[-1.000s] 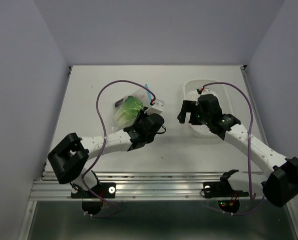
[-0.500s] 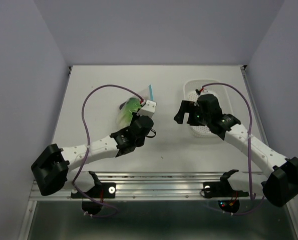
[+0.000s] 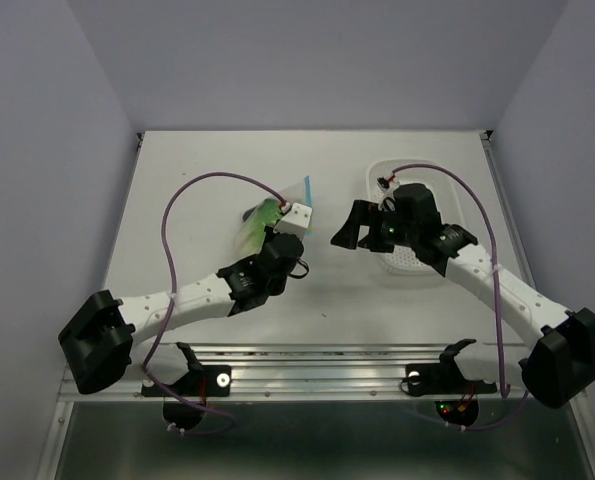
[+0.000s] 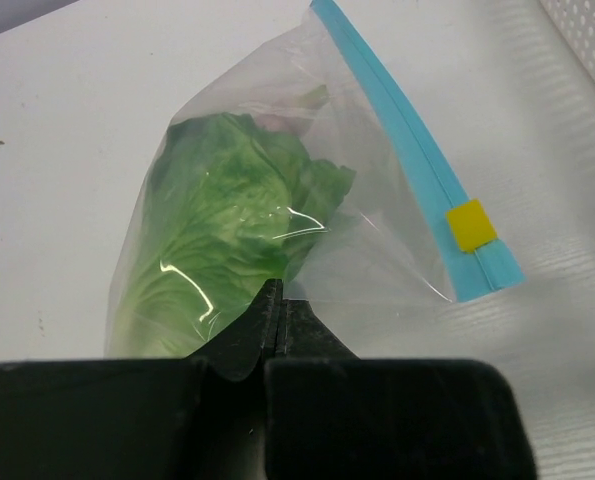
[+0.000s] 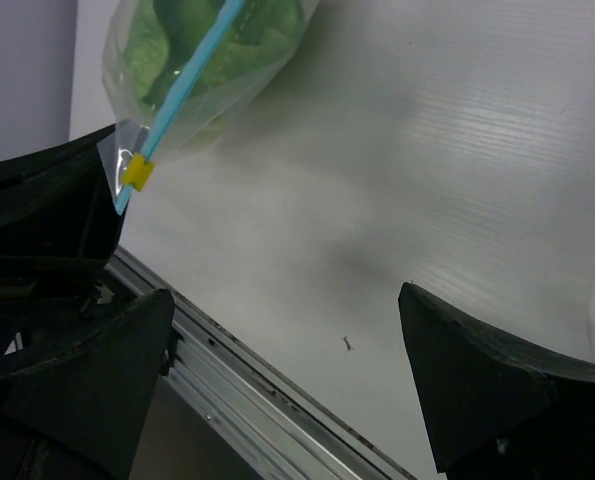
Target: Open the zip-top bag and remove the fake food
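Pinching the zip-top bag (image 4: pixel 377 240) of green fake food (image 4: pixel 227 220): my left gripper (image 4: pixel 274 300). To its right, my right gripper (image 5: pixel 285 300) gapes empty, its arm (image 3: pixel 497 290) partly hiding the white basket (image 3: pixel 409 260).

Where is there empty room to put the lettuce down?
Bare table lies left of the zip-top bag and near the front edge between the arms. It's crowded between bag and white basket, where the right gripper hangs.

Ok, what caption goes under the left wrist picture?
Left claw pinching the clear zip-top bag, leafy green fake food inside, yellow slider on its blue strip.
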### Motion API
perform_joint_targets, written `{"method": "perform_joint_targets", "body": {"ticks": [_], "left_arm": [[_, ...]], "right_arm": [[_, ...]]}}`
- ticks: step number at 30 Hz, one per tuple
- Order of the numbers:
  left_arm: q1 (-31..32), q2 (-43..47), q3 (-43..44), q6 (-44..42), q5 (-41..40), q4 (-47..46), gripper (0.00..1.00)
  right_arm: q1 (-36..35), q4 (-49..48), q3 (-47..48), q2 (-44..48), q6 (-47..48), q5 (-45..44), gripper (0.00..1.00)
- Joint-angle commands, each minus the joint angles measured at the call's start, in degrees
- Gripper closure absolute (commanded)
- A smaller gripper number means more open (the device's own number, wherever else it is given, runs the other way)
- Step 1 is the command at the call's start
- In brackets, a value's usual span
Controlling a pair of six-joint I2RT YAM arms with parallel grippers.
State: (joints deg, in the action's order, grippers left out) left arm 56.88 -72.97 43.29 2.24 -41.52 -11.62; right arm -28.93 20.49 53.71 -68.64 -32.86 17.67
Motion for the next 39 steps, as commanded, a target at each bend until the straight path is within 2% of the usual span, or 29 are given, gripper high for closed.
{"method": "perform_joint_targets", "body": {"ticks": [1, 6, 10, 11, 13, 16, 22, 34, 39], "left_arm": [[0.16, 3.01, -0.75, 0.83, 0.56, -3.85, 1.00], [0.16, 2.92, -1.27, 0.75, 1.00, -3.85, 1.00], [0.16, 3.10, -1.45, 1.01, 1.26, -3.94, 1.00], [0.25, 3.10, -1.45, 0.92, 1.26, -3.94, 1.00], [0.25, 3.36, -1.54, 0.92, 1.35, -4.03, 1.00], [0.33, 3.36, -1.63, 0.84, 1.44, -4.20, 1.00], [0.25, 3.18, -1.54, 0.92, 1.70, -4.55, 1.00], [0.51, 3.27, -1.54, 0.92, 2.49, -4.64, 1.00], [0.77, 3.36, -1.71, 0.84, 2.32, -4.55, 1.00]], "right_arm": [[-0.25, -8.17, 3.15, -2.45, -5.54, 6.76, 0.00], [-0.77, -13.63, 5.08, -6.94, -14.06, 9.48, 0.03], [-0.78, -18.47, 5.96, -9.40, -19.34, 10.63, 0.14], [-0.78, -18.30, 6.31, -9.84, -20.65, 10.46, 0.22], [-0.78, -18.29, 6.84, -11.07, -21.89, 10.45, 0.28], [-1.31, -19.17, 6.49, -12.30, -24.88, 10.45, 0.46], [-1.83, -19.17, 6.14, -13.01, -27.34, 10.37, 0.53], [-3.42, -19.17, 6.76, -15.12, -29.63, 10.01, 0.57], [-3.94, -19.88, 6.49, -15.56, -30.77, 9.93, 0.69]]}}
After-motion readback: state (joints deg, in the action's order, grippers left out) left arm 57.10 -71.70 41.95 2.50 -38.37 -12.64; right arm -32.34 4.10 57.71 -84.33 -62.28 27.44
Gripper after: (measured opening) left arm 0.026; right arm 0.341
